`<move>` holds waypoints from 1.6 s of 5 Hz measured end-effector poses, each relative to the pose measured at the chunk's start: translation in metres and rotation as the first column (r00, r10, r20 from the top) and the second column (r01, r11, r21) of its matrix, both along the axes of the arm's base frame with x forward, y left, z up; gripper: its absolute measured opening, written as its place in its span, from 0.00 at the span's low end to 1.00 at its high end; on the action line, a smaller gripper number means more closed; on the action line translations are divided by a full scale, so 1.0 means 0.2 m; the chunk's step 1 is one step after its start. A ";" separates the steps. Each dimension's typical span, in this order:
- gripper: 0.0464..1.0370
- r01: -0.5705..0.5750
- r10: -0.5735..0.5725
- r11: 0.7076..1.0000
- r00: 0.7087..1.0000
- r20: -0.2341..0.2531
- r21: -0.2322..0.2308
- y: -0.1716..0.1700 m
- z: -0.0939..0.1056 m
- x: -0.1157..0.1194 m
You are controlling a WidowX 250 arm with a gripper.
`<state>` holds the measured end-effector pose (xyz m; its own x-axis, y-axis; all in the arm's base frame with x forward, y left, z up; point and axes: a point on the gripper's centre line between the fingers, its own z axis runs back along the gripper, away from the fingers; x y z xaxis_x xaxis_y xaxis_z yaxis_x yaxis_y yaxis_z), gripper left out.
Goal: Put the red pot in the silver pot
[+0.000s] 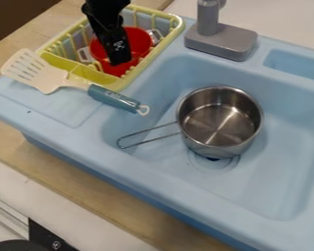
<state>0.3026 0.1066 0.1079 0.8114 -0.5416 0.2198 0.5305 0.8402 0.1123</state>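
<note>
A blue toy sink is stretching across most of the frame, with a wooden counter running along its lower left side. In the upper left, a yellow dish rack is sitting on the sink's raised edge. Right of centre, the silver pot is standing upright in the basin, its wire handle pointing left. A pale spatula with a blue handle is lying at the left, reaching over the rack's lower corner. A grey faucet is standing at upper centre. The red pot is resting inside the rack, in the upper left. The black gripper is hanging over it; whether it is opening, closing or gripping anything, I cannot tell.
</note>
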 end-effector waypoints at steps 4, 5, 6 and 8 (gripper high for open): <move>0.93 -0.025 0.025 1.000 0.999 -0.045 0.002 -0.02 -0.10 -0.02; 0.77 -0.043 0.043 0.999 0.998 -0.045 0.009 -0.02 -0.11 -0.01; 0.56 -0.039 0.040 0.999 0.999 -0.037 0.024 -0.01 -0.10 0.00; 0.26 -0.060 0.061 0.998 0.998 -0.022 0.025 -0.02 -0.07 -0.03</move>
